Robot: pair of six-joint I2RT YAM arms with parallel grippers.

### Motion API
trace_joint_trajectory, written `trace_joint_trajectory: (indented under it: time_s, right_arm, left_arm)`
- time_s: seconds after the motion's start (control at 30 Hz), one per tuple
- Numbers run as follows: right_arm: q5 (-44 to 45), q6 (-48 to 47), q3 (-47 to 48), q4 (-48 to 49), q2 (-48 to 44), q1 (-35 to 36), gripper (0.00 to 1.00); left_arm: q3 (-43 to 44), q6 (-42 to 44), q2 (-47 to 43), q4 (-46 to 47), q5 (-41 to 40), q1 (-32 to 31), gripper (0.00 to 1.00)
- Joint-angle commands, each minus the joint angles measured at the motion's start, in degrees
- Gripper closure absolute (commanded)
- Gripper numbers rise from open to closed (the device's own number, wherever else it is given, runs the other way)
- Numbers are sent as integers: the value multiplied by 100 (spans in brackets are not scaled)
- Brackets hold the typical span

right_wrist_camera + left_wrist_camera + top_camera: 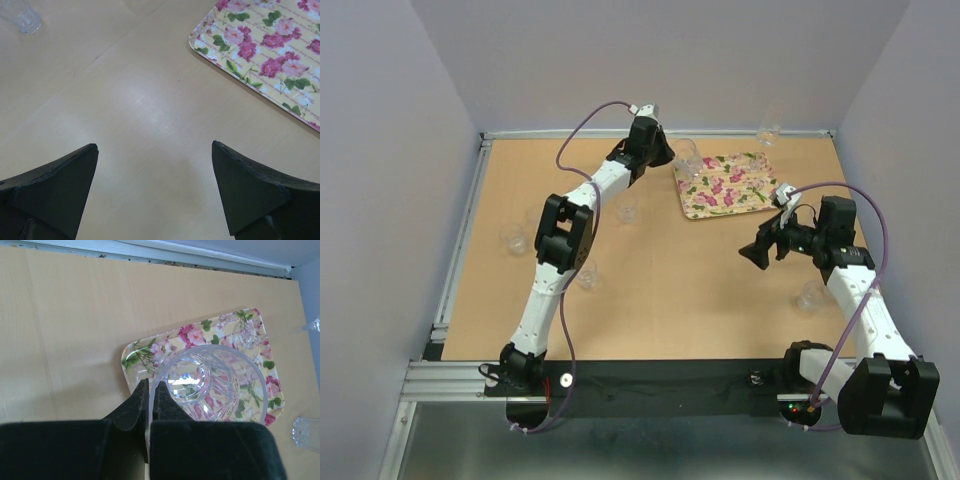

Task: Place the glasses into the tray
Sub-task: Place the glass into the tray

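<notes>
My left gripper (150,390) is shut on the rim of a clear ribbed glass (215,385), one finger inside and one outside, and holds it over the far left part of the floral tray (137,356). A second glass (247,332) stands in the tray's far corner. From above, the left gripper (670,155) sits at the tray's (725,185) left end. My right gripper (757,255) hangs open and empty over bare table, below the tray (270,45). Loose glasses (812,295) stand at the left (515,238), near the left arm (587,272) and by the right arm.
Another glass (770,128) stands at the back wall right of the tray, and one more (627,208) lies under the left forearm. A raised rail (460,240) borders the table's left side. The right wrist view shows a glass (22,15) at its top left.
</notes>
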Motion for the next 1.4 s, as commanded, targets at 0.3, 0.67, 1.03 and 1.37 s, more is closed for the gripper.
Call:
trace_joint_trajectory:
  time_s: [0.3, 0.67, 1.03, 1.37]
  right_arm:
    - [29, 5, 9, 238, 10, -59, 0]
    - [38, -4, 9, 238, 19, -77, 0]
    - [56, -22, 0, 238, 19, -94, 0]
    - [231, -127, -9, 238, -130, -235, 0]
  left_arm:
    - [811, -258, 306, 98, -349, -67, 100]
    - [846, -222, 359, -8, -552, -111, 67]
    - [1092, -179, 78, 18, -288, -137, 26]
    - [250, 550, -1116, 387, 134, -93, 8]
